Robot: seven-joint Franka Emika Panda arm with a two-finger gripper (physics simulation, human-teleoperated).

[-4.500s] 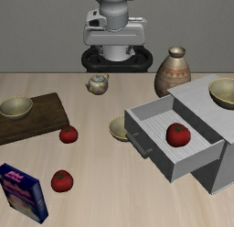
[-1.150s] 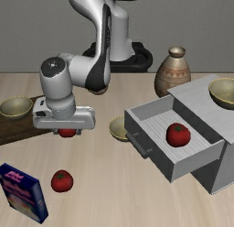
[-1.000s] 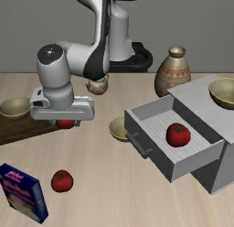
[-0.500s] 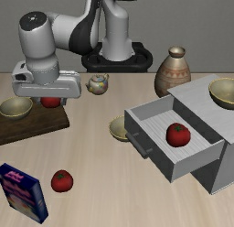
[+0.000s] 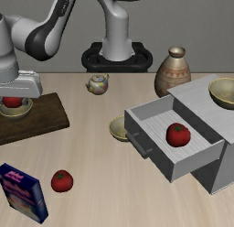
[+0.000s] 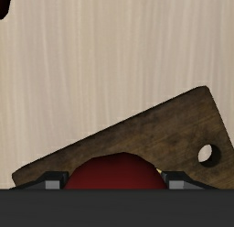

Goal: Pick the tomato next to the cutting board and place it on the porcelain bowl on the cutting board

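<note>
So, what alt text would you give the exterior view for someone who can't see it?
The robot arm's pincer holds a tomato over a porcelain bowl on a dark cutting board at the exterior view's left. Another tomato lies in an open drawer, a third beside a blue box.

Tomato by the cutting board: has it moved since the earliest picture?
Yes. The tomato went from beside the cutting board to over its bowl.

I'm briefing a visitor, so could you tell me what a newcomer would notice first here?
The gripper grips a red tomato right at the bowl on the dark cutting board, at the exterior view's left. Next comes the open drawer with another tomato inside, at its right.
</note>
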